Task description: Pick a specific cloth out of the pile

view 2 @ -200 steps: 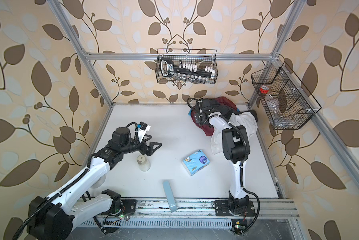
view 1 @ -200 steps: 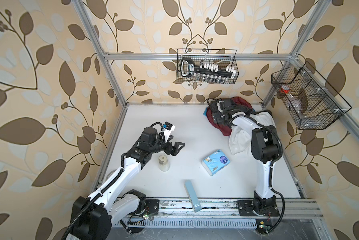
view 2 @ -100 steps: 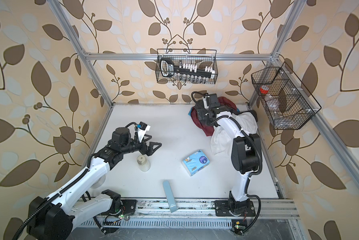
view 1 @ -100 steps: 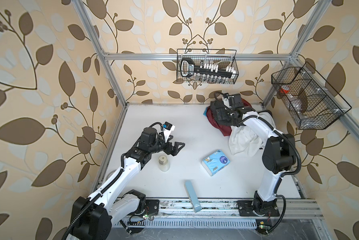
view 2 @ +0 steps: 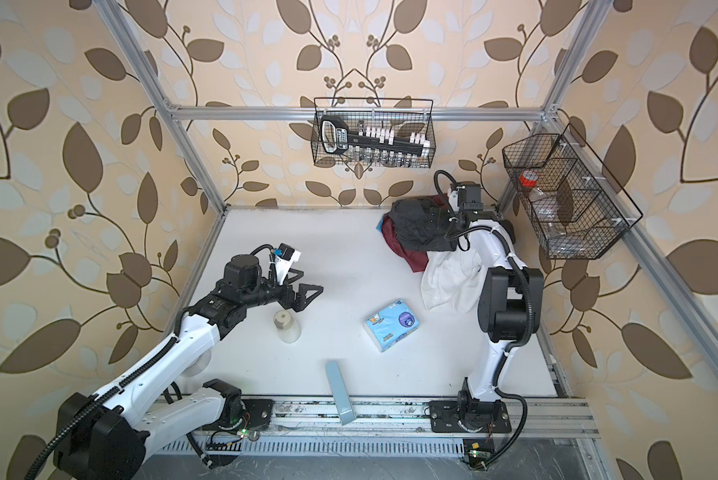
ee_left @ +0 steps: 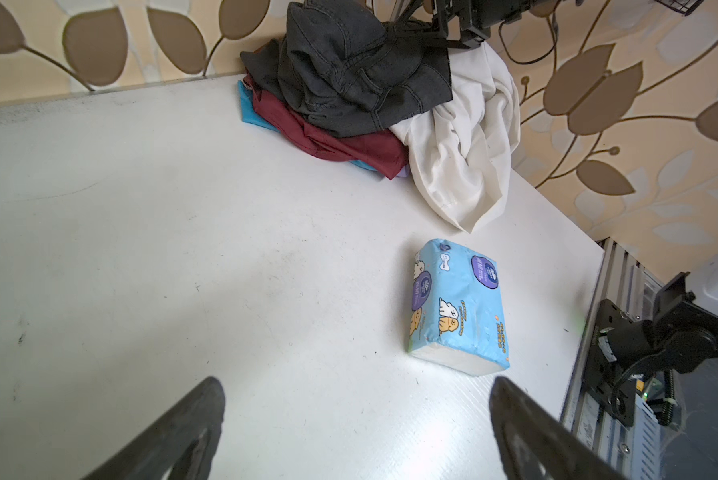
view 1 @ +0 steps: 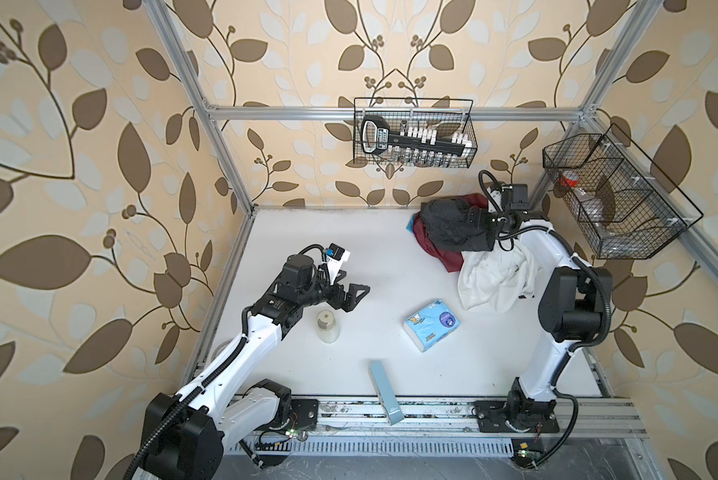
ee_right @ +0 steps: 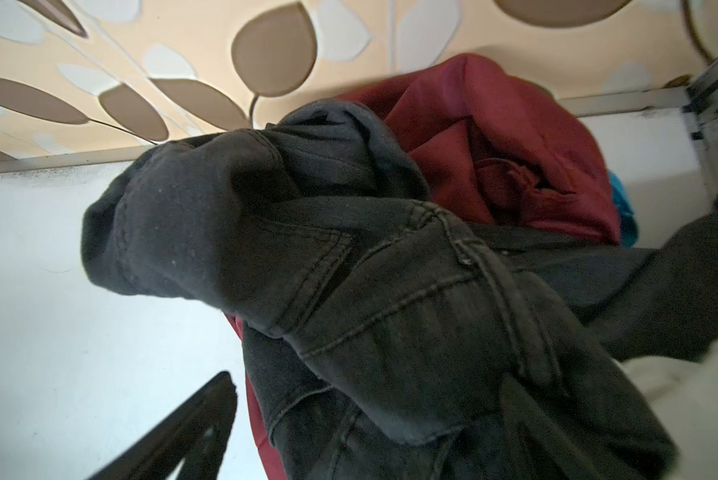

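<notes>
Poising my right gripper [ee_right: 367,380], jaws spread wide, at the cloth [view 1: 448,226] atop the pile [view 1: 486,270], one o'clock on the desk [view 1: 328,232]: probably soft, limp, weighty; pinch a seamed fold.

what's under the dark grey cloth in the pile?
A maroon cloth lies directly under the dark grey cloth, with a blue strip showing beneath that. The white cloth tucks under its edge. Anything deeper is covered.
</notes>
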`<state>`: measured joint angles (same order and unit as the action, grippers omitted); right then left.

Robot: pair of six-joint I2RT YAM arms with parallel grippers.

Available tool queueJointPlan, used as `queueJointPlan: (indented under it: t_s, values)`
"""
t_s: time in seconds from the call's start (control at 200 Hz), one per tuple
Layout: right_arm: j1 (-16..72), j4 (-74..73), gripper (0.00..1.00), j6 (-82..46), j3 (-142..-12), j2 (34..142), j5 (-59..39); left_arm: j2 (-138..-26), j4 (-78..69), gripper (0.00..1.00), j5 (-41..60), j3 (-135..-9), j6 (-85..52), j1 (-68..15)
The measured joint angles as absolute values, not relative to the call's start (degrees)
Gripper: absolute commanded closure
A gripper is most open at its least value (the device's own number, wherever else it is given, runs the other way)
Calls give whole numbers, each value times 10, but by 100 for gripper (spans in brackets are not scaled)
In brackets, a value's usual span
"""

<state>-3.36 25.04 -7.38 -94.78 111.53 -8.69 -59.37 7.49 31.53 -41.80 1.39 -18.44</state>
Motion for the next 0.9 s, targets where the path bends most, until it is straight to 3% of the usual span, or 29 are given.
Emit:
queueJointPlan:
  t_s: [0.625, 0.68, 0.78, 0.85, 0.9]
  values:
    - [-18, 262, 2, -77, -1010, 1223, -76, -617, 76, 1, 315, -418, 17, -184]
    - [-11, 262, 15, -69, -1012, 1232, -65, -617, 76, 1, 315, -418, 18, -184]
    - [-3, 262, 48, -62, -1012, 1241, -49, -617, 77, 1, 315, -418, 18, -184]
    - [-3, 261, 86, -57, -1012, 1242, -44, -617, 77, 1, 315, -418, 18, -184]
    - [-2, 262, 100, -59, -1012, 1242, -43, -618, 78, 1, 315, -418, 19, -184]
